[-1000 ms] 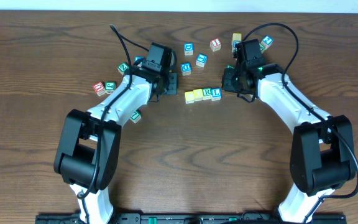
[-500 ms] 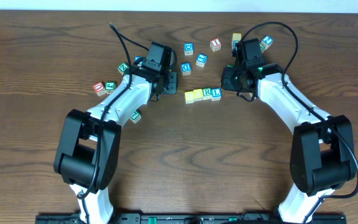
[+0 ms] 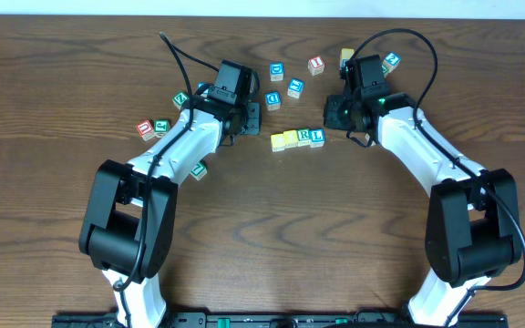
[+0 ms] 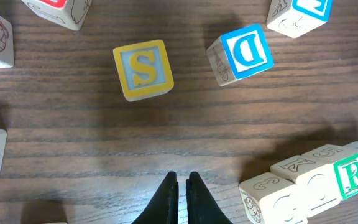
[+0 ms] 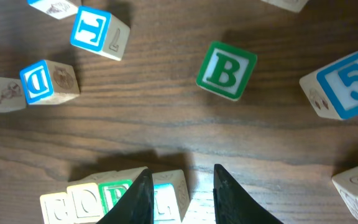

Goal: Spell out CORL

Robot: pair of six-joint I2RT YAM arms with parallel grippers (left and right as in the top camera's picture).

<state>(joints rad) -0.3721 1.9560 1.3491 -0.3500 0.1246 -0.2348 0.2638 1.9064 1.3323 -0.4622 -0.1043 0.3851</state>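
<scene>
Left gripper (image 4: 182, 180) pinched shut and empty beside the row, CORL cubes (image 3: 297, 138) touching mid-table, yellow, yellow, green R, blue L, right gripper (image 5: 182, 171) part open over the L end: spelling looks done, only backing off left.

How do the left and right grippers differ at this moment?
The left gripper is shut; the right gripper is open. The left gripper hangs over bare table, beside the cube row; the row's L cube shows between the right gripper's fingers. Both have black fingers and hold nothing.
</scene>
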